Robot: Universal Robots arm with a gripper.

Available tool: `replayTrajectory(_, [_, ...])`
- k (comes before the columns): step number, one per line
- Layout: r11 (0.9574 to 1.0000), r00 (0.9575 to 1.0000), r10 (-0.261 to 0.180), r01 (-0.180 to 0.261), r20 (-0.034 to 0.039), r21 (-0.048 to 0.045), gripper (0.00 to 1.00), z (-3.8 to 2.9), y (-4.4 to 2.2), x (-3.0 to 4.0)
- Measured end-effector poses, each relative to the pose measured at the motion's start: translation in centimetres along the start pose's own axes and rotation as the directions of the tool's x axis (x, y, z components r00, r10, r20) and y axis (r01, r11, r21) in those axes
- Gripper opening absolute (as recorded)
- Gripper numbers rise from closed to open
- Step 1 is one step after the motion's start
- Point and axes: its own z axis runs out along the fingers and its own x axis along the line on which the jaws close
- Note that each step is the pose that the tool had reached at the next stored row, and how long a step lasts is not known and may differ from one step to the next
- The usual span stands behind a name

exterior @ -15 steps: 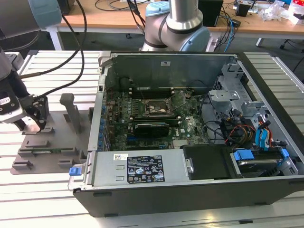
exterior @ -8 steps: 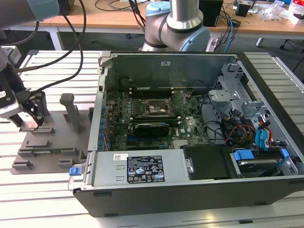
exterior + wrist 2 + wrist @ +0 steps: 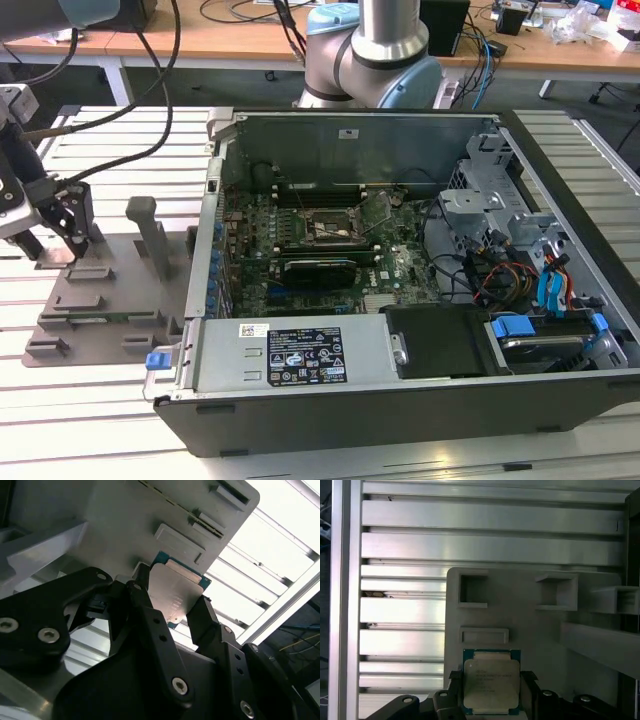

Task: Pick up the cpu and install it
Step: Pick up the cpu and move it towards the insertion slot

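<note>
Slatted metal table (image 3: 80, 440): it lies under everything. Its pale bars run on beyond my gripper (image 3: 72, 240) in the first wrist view.

Open computer case (image 3: 400, 420): well apart from my gripper, toward the exterior view's right. The side is off and a green board (image 3: 300, 275) lies flat inside, with the black socket (image 3: 325, 232) near the board's middle.

Arm base (image 3: 385, 50): behind the case, also far from my gripper.

Grey tray (image 3: 90, 310): directly beneath my gripper and flat on the table. It has upright posts and, in the first wrist view, shallow square pockets (image 3: 472, 589) a little beyond my fingertips.

Gripper: down low over the tray. The black fingers (image 3: 150, 615) are drawn in narrow and pinch the cpu (image 3: 491, 682).

Cpu: held between my fingertips, with one finger against each of two opposite edges in both wrist views. Its silver top faces the first wrist camera, and a thin green rim shows around it. Just past it is a small raised bar (image 3: 485, 635) on the tray. The cpu hangs free of the tray surface.
</note>
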Motion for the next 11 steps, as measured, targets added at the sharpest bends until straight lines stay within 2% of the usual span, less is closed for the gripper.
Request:
replayTrajectory(4, [1.0000, 1.0000, 0.000, 0.000, 0.0000, 0.0000, 0.55, -0.95, 0.00, -0.03])
replayTrajectory(11, [1.0000, 1.0000, 0.000, 0.000, 0.0001, 0.0000, 0.55, -2.09, -0.01, -0.06])
